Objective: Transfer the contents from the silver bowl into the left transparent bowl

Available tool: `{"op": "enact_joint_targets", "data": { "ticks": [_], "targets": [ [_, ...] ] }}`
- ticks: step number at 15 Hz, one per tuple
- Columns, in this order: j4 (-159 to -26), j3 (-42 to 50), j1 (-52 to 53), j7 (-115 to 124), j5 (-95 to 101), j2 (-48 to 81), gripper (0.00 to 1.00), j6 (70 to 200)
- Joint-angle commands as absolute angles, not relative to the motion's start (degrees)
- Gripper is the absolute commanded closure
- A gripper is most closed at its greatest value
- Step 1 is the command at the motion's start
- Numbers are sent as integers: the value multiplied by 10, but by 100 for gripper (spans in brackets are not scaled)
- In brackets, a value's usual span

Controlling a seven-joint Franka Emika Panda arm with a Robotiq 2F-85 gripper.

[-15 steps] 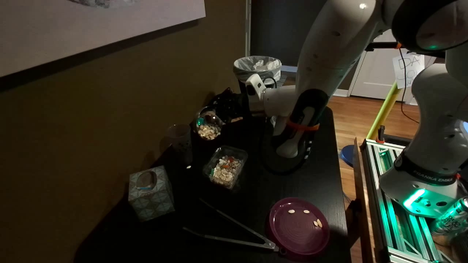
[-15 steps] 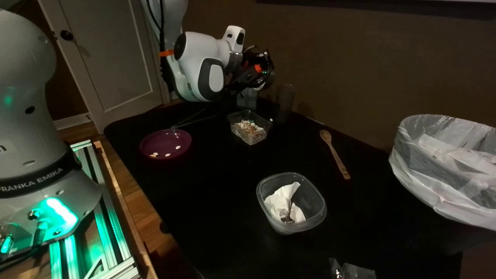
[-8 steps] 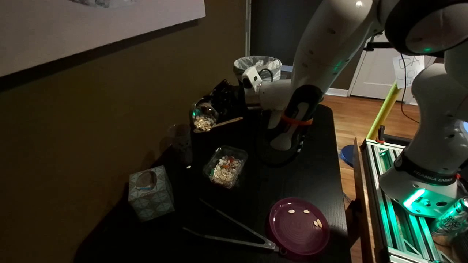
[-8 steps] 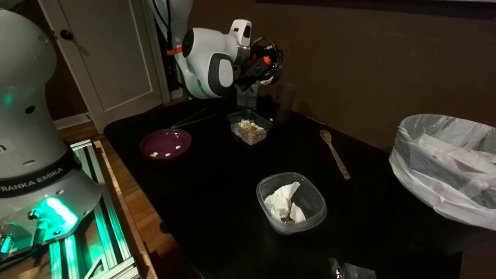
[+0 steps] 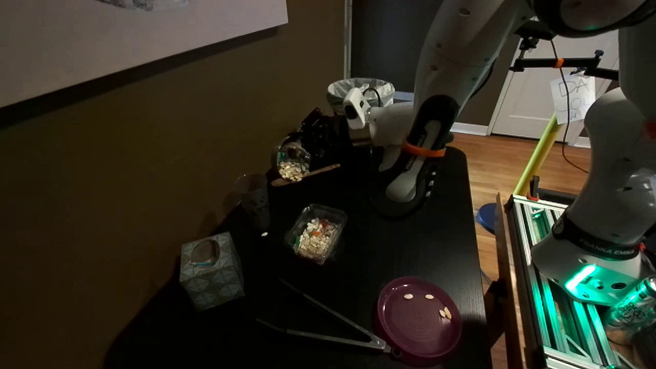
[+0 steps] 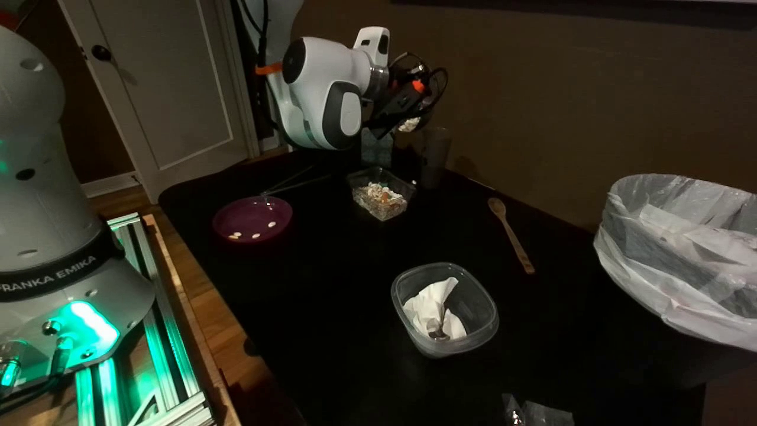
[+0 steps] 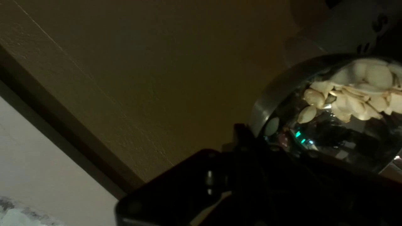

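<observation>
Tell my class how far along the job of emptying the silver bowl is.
Looks done: the silver bowl is gripped and raised. In hand: the gripper holds it tilted, with pale seeds inside. Remaining: tipping those seeds into the left transparent bowl, which holds a mix of bits; whether any came from the silver bowl, I can't tell.

High behind the plate (image 5: 419, 333), an exterior view faces the bin (image 5: 387, 101); near it, an exterior view faces back along the table (image 6: 331, 296), both sharing it; wrist view's tight on the silver bowl (image 7: 326, 135)!
</observation>
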State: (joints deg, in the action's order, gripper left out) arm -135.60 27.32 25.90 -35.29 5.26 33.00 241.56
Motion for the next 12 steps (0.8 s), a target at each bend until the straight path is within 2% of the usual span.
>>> {"op": "enact_joint_targets", "data": {
  "ticks": [1,6,7,11,12],
  "targets": [
    [-1373,192,165,-378,114,298,99,2420],
    [-1377,138,93,-373,163,299,99,2422],
    [-1365,132,94,-385,139,305,96,2411],
    [-1367,122,81,-382,148,305,96,2411],
    [-1367,122,82,-382,148,305,99,2411]
  ]
}}
